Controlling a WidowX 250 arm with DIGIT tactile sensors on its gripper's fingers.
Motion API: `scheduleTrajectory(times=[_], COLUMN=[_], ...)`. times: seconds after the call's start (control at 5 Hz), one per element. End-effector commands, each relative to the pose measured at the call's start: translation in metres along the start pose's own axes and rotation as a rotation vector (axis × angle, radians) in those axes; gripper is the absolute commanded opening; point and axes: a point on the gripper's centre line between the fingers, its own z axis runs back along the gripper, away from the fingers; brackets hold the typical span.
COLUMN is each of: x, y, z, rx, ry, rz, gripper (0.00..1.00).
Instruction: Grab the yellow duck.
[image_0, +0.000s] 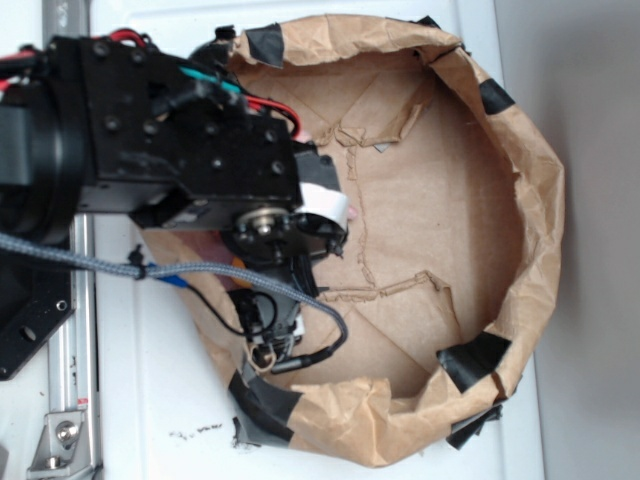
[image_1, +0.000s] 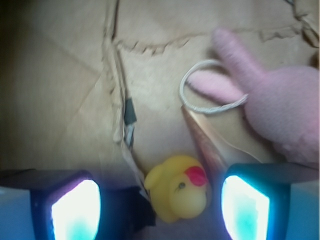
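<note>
The yellow duck (image_1: 178, 195), small with a red-orange beak, lies on the brown paper at the bottom of the wrist view. My gripper (image_1: 160, 212) is open around it, jaws wide apart. The duck sits nearer the right finger (image_1: 245, 207) than the left finger (image_1: 75, 210), with a small gap on the right and a wide one on the left. In the exterior view the black arm (image_0: 200, 150) hangs over the left side of the paper-lined basin and hides the duck.
A fluffy pink plush (image_1: 285, 110) with a white string loop (image_1: 210, 107) lies to the upper right. A tan pointed seashell (image_1: 205, 142) lies right beside the duck and the right finger. Crumpled brown paper walls (image_0: 535, 200) with black tape patches (image_0: 475, 358) ring the area.
</note>
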Motion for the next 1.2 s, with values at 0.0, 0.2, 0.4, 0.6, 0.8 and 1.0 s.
scheduleTrajectory(times=[0.0,0.2,0.4,0.6,0.8,1.0], x=[-0.002,0.011,0.018,0.016,0.007,-0.009], y=[-0.016,-0.009,-0.005,-0.003,0.001,0.009], z=[0.009,0.009,0.009,0.007,-0.005,-0.012], rx=[-0.042,-0.087,-0.094,-0.081,-0.062,-0.019], ry=[-0.090,-0.124,-0.169,-0.175,-0.121,-0.072], rz=[0.269,0.445,0.533,0.572,0.612,0.636], gripper=[1.00,1.00,1.00,1.00,1.00,1.00])
